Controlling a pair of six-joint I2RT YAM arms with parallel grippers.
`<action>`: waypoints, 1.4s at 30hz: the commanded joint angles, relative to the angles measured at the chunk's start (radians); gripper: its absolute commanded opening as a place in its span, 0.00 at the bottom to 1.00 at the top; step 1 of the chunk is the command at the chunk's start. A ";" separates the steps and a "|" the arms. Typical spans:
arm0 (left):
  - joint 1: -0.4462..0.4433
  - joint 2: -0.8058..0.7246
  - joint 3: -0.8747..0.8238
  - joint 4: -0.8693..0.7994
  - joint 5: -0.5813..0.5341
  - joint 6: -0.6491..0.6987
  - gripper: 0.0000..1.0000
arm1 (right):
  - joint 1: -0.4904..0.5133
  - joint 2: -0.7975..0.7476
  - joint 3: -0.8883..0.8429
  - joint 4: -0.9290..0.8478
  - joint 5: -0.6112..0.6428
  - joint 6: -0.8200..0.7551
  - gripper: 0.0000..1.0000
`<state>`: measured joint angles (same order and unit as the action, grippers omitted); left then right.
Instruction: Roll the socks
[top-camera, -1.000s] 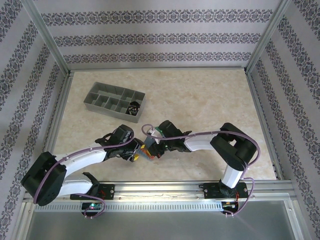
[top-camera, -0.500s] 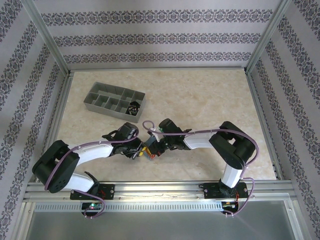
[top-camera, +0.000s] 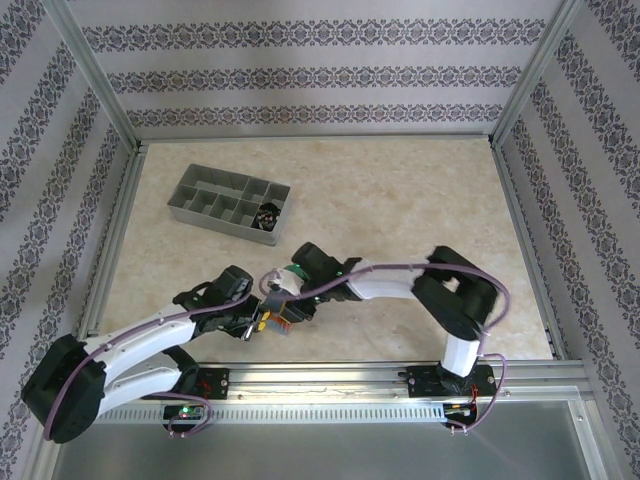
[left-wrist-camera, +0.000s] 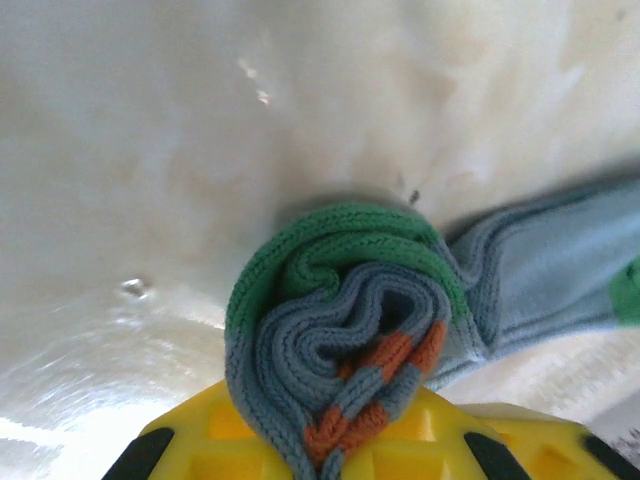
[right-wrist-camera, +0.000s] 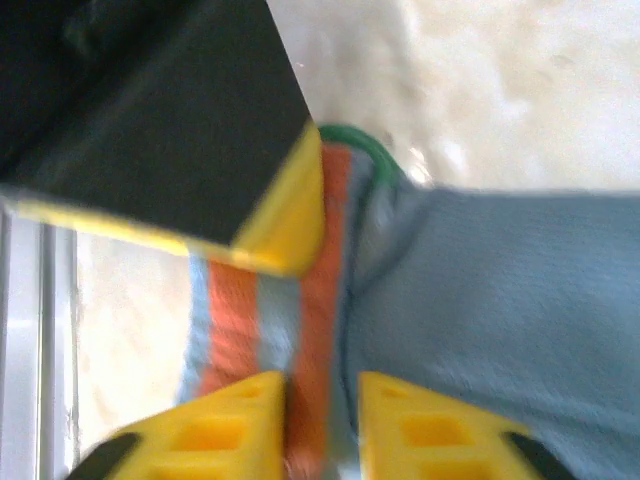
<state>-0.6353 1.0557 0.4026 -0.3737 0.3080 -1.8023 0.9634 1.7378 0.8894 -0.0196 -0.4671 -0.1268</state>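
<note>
The blue-grey sock (left-wrist-camera: 340, 320), with a green toe and orange stripes, is wound into a tight roll at one end. My left gripper (left-wrist-camera: 335, 455) is shut on the roll's end between its yellow fingers. In the top view the sock (top-camera: 278, 319) lies near the table's front edge, between my left gripper (top-camera: 257, 322) and my right gripper (top-camera: 284, 304). The right gripper (right-wrist-camera: 322, 425) stands open, its yellow fingers either side of an orange stripe of the sock (right-wrist-camera: 480, 290). A dark bundle (top-camera: 268, 213) with white in it, seemingly another sock, lies in the grey tray (top-camera: 200, 212).
The tray stands at the back left, with several compartments. The aluminium rail (top-camera: 330, 375) runs along the front just in front of the grippers. A black, yellow-edged finger (right-wrist-camera: 160, 120) of the left gripper hangs close over the sock in the right wrist view.
Both grippers and the sock have shifted left and toward the front rail. The left gripper has closed on the rolled end. The right gripper's jaws have parted.
</note>
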 joint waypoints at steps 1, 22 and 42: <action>-0.010 0.117 0.060 -0.295 0.011 -0.004 0.00 | 0.071 -0.181 -0.129 0.085 0.331 -0.090 0.42; -0.009 0.304 0.193 -0.389 0.033 0.068 0.00 | 0.441 0.037 -0.009 0.104 0.921 -0.148 0.45; 0.088 0.080 0.175 -0.177 -0.012 0.166 0.69 | 0.233 0.035 -0.218 0.021 0.309 0.289 0.00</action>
<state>-0.5629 1.1660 0.5911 -0.5823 0.3176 -1.6794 1.2324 1.7153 0.7784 0.1844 0.0174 0.0494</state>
